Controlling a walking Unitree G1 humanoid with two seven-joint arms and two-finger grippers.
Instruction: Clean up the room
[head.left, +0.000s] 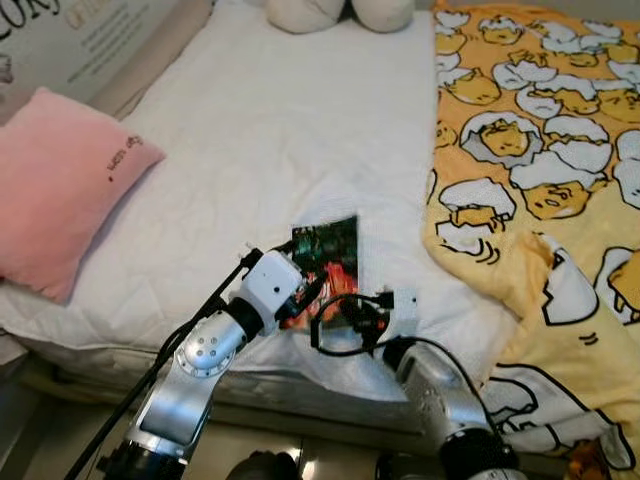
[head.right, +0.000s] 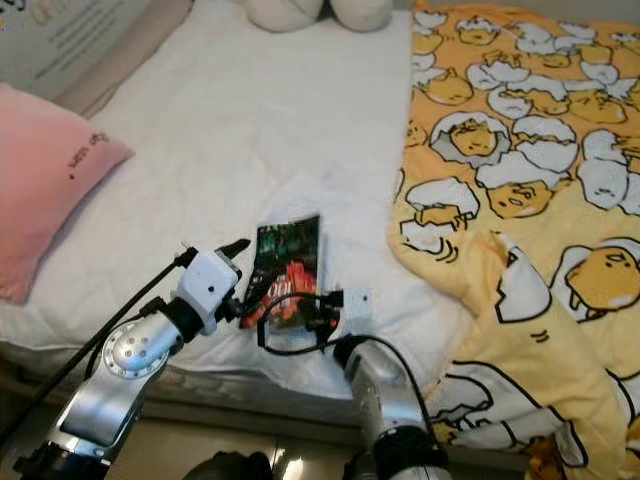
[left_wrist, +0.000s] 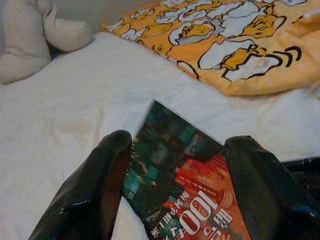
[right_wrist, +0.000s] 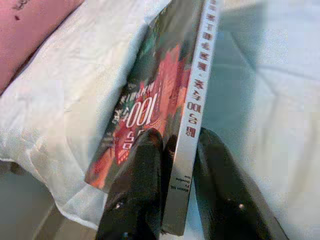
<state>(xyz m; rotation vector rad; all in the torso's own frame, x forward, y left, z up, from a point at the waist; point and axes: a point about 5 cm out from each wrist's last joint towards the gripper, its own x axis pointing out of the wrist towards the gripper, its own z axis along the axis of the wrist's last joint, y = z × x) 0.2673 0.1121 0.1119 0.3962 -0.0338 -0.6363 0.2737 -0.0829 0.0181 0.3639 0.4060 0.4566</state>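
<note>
A book (head.left: 330, 255) with a dark green and red cover is held up above the white bed sheet (head.left: 270, 130), near the bed's front edge. In the right wrist view my right gripper (right_wrist: 180, 137) is shut on the book (right_wrist: 160, 85) at its white spine, one finger on the cover and one on the other side. My left gripper (left_wrist: 182, 142) stands open at the book's near left corner, with a black finger (left_wrist: 100, 185) on each side of the cover (left_wrist: 185, 185). Both silver arms reach up from the bottom, with the right gripper (head.left: 350, 312) at the book's lower right corner.
A pink pillow (head.left: 60, 190) lies on the bed's left side. A yellow blanket with cartoon prints (head.left: 540, 150) covers the right side and hangs over the front edge. A white plush shape (head.left: 340, 12) sits at the bed's head. A printed board (head.left: 90, 35) leans at the upper left.
</note>
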